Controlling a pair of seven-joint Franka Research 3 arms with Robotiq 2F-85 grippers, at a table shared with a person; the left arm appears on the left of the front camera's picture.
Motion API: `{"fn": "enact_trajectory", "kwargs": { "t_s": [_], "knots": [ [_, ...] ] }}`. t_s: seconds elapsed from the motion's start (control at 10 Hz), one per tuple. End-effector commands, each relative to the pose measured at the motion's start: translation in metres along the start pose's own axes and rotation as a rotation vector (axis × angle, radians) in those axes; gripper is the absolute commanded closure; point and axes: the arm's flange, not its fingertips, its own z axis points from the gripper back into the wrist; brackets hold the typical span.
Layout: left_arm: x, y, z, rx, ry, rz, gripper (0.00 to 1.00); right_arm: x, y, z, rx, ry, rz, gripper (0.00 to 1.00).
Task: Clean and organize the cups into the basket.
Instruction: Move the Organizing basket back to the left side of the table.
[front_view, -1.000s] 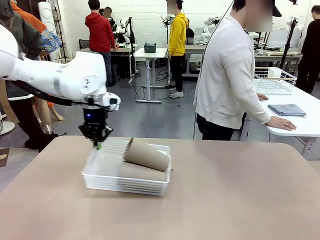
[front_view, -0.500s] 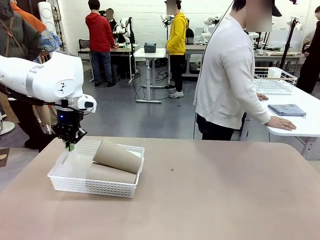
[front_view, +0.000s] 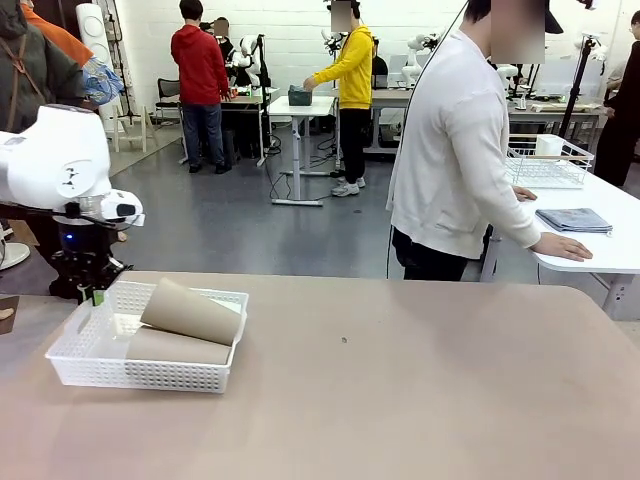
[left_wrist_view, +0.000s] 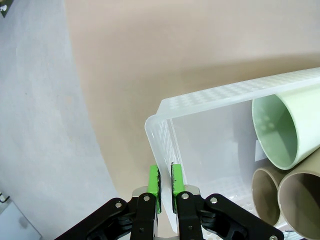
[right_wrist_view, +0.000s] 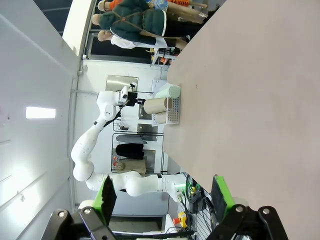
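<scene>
Basket (front_view: 140, 372) dragged leftward; left gripper (left_wrist_view: 165, 186) clamps rim; mint cup (left_wrist_view: 280, 130) cropped.

Tan table (front_view: 420, 380); white basket (front_view: 140, 372) at its left end.

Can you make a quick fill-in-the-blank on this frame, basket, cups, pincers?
1. The left pincer is shut on the basket's ____.
2. The cups lie on their ____ inside the basket.
3. In the left wrist view, the cup nearest the basket's far wall is pale ____.
4. The right pincer is ____ and holds nothing.

Missing words: rim; sides; green; open
</scene>
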Motion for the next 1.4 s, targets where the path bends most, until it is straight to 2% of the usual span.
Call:
{"fn": "enact_trajectory", "kwargs": {
  "t_s": [0.0, 0.4, 0.5, 0.6, 0.7, 0.8, 0.9, 1.3],
  "knots": [
    [-0.007, 0.012, 0.0, -0.009, -0.027, 0.002, 0.88, -0.002, -0.001, 0.001, -0.002, 0.005, 0.001, 0.0],
    [0.007, 0.018, -0.012, 0.014, 0.01, 0.027, 0.88, -0.002, -0.001, 0.001, -0.002, 0.005, 0.001, 0.0],
    [0.01, 0.019, -0.013, 0.024, -0.007, 0.027, 0.28, -0.002, -0.001, 0.001, -0.002, 0.005, 0.001, 0.0],
    [0.011, 0.018, -0.014, 0.038, -0.018, 0.031, 0.28, -0.002, -0.001, 0.001, -0.002, 0.005, 0.001, 0.0],
    [0.011, 0.018, -0.013, 0.043, -0.023, 0.035, 0.0, -0.002, -0.001, 0.001, -0.002, 0.005, 0.001, 0.0],
    [0.011, 0.02, -0.013, 0.046, -0.037, 0.039, 0.27, -0.002, -0.001, 0.001, -0.002, 0.005, 0.001, 0.0],
    [0.01, 0.02, -0.013, 0.048, -0.051, 0.04, 0.0, -0.002, -0.001, 0.001, -0.002, 0.005, 0.001, 0.0],
    [0.004, 0.024, -0.006, 0.015, -0.07, 0.067, 0.0, -0.002, -0.001, 0.001, -0.002, 0.005, 0.001, 0.0]
  ]
}}
